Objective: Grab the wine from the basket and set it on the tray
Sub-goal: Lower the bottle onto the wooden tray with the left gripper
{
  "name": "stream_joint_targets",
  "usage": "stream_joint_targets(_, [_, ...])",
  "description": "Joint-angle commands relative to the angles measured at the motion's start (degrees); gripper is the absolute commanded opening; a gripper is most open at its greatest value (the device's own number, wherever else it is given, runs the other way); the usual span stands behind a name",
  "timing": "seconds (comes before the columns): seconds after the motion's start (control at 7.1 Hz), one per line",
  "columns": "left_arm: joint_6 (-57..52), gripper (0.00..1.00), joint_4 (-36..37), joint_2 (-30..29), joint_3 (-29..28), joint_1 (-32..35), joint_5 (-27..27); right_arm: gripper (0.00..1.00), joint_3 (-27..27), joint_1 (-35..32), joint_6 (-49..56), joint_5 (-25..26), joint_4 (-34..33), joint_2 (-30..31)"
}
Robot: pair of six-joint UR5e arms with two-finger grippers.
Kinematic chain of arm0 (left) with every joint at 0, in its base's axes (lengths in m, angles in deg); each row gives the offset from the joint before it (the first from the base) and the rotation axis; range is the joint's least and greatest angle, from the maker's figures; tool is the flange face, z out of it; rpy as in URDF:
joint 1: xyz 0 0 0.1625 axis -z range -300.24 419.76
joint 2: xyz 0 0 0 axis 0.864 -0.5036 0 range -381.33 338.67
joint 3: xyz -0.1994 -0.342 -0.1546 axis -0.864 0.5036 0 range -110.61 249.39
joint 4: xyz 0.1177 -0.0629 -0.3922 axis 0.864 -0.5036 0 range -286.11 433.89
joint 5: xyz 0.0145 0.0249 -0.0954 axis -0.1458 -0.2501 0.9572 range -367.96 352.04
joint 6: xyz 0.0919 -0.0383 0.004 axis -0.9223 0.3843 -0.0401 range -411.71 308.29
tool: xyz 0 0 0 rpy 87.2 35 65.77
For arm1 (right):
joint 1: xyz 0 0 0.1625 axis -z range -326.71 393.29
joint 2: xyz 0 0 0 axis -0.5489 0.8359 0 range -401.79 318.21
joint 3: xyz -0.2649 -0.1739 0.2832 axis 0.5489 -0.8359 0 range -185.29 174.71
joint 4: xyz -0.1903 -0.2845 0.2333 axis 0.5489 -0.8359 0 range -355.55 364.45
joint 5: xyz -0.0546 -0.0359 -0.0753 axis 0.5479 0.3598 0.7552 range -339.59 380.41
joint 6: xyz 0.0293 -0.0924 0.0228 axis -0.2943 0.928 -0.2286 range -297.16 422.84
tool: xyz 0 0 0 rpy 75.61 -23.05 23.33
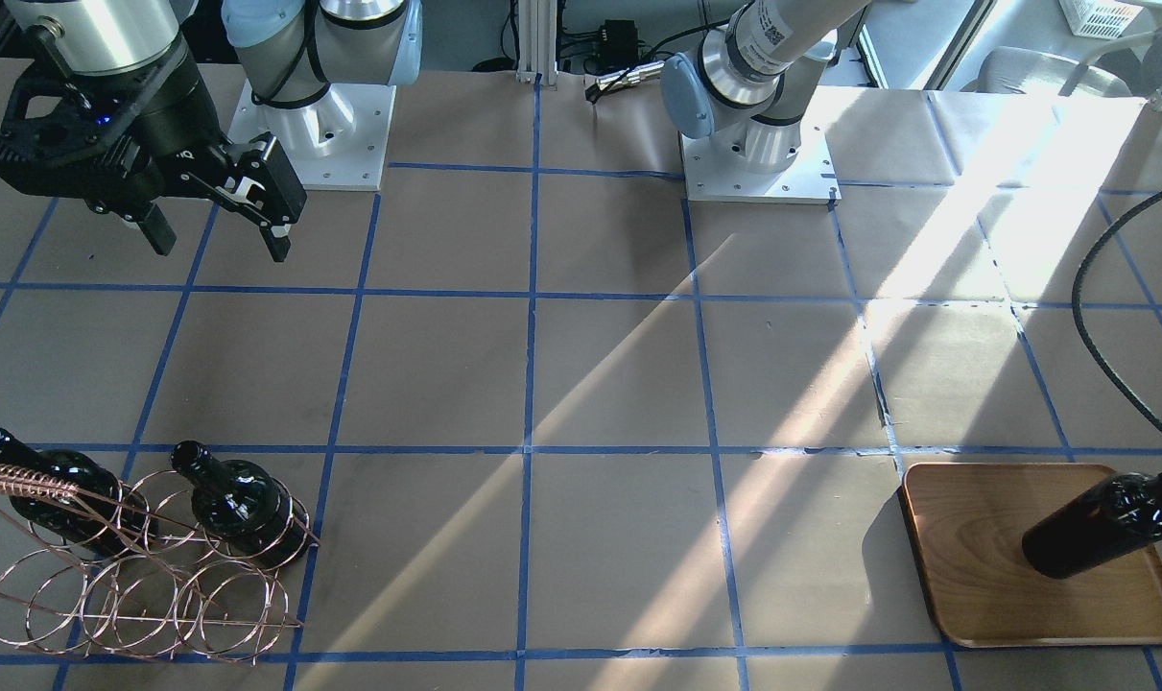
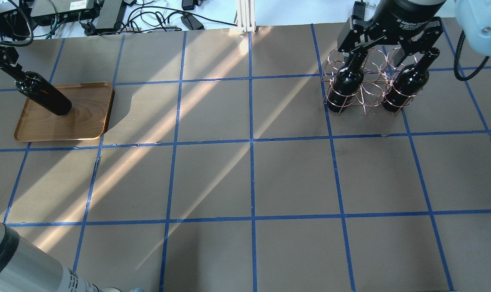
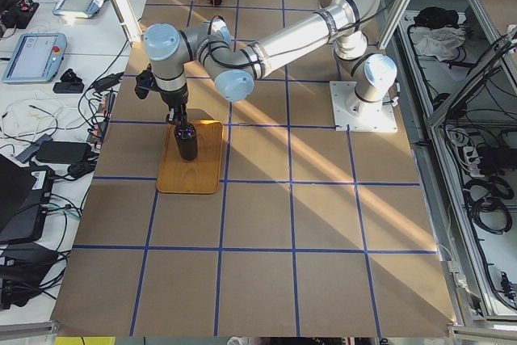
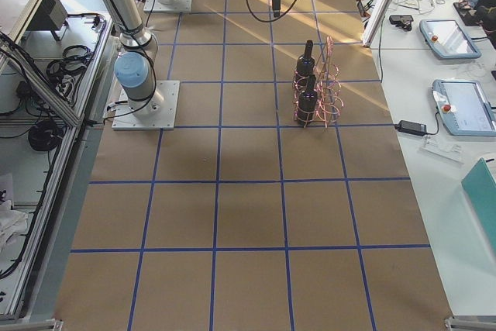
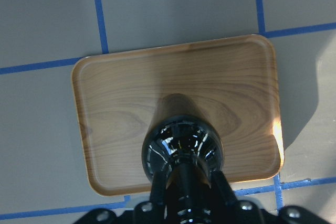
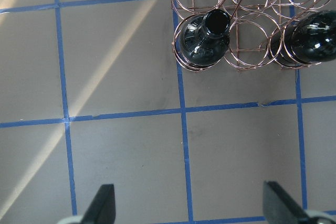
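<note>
The left gripper is holding the wine upright by the neck, with fingers clamped on it and the base on or just above the tray. Hold it vertical and release only once the base is sitting flat, inside the rim. The right gripper is hanging empty, jaws wide apart, near the basket, which is carrying two more bottles.

Left hand clamps the wine from above; right hand hovers, jaws wide.
</note>
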Motion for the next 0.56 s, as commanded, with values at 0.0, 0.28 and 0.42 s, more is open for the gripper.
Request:
stream_joint_targets(0.0, [0.00,0.00,0.19,-0.25,0.18,-0.02,0.05,1.00,0.00,0.00,0.00,0.07,-0.03,0.00])
stream_joint_targets(0.28, [0.00,0.00,1.86,-0.51,0.27,-0.02,0.23,1.00,0.00,0.00,0.00,-0.02,-0.11,0.00])
stream_joint_targets(0.42, [0.26,0.00,1.86,-0.60,0.27,-0.02,0.31,1.00,0.00,0.00,0.00,-0.02,-0.03,0.00])
